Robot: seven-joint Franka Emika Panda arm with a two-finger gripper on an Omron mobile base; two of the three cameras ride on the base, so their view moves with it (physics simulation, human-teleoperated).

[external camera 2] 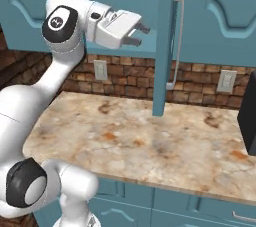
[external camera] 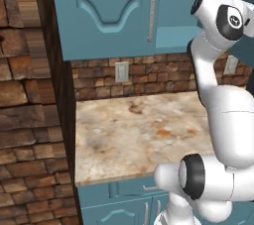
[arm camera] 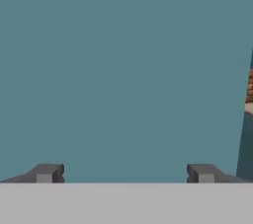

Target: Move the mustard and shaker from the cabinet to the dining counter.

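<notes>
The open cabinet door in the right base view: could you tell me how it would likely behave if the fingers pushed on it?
The cabinet door stands edge-on, already swung out, so it would probably pivot on its hinges rather than flex. Its flat teal face looks smooth, so the fingers might slide; the long handle seems a surer purchase.

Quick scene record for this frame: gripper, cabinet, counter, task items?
gripper: open, nothing between jaws, raised at cabinet height
facing: flat teal cabinet surface, close up in hand view
door: one swung open, edge-on, handle beside it
counter: marbled top below, against brick wall
mustard, shaker: not made out
</notes>
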